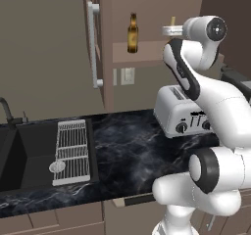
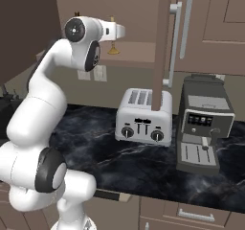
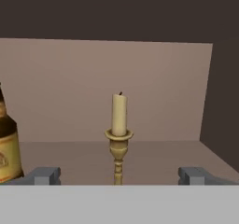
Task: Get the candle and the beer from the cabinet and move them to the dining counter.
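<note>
The cabinet (image 1: 147,53) stands open, and its shelf (image 3: 158,157) carries both items. The golden-tan candle (image 3: 119,134) stands upright, straight ahead of my gripper (image 3: 120,175). The gripper is open, with one fingertip (image 3: 44,175) on each side of the stem and well clear of it. The brown beer (image 3: 7,148) with its amber label stands at the left edge of the hand view, also upright. From the left base view, the beer (image 1: 132,33) is left of my raised hand, and the candle (image 1: 172,21) peeks out above it. The candle (image 2: 113,47) base is under my hand. The dining counter is out of view.
The open cabinet door (image 1: 93,43) with its silver handle hangs left of the shelf, and another door edge (image 2: 162,37) hangs right of my hand. Below on the black worktop (image 1: 127,151) are a toaster (image 2: 143,116), a coffee machine (image 2: 203,123) and a sink with a rack (image 1: 72,151).
</note>
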You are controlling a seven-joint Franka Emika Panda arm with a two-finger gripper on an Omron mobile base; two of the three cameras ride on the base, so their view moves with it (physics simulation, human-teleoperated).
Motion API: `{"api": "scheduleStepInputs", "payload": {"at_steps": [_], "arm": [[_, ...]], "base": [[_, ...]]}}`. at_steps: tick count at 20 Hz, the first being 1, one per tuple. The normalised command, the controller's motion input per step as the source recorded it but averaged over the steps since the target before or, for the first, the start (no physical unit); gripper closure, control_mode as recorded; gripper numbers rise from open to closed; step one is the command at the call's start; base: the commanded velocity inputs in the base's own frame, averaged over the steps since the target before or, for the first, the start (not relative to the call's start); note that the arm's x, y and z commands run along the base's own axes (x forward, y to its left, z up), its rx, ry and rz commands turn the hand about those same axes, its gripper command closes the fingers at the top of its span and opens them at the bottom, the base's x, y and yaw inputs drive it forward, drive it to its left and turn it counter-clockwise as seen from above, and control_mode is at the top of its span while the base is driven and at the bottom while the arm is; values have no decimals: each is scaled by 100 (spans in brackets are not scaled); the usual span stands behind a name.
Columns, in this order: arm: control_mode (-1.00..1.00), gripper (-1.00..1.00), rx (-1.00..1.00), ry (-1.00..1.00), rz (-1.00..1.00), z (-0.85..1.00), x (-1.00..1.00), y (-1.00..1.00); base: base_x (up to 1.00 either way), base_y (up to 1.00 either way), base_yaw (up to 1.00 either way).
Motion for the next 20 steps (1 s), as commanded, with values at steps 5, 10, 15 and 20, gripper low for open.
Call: {"api": "scheduleStepInputs", "payload": {"at_steps": [5, 10, 15, 20], "arm": [[-100, -100, 0, 0, 0, 7, 18, 0], [-100, -100, 0, 0, 0, 7, 15, 0], [-100, -100, 0, 0, 0, 1, 15, 0], [-100, -100, 0, 0, 0, 0, 18, 0]], "base": [[0, 0, 0], [0, 0, 0], [0, 0, 0], [0, 0, 0]]}}
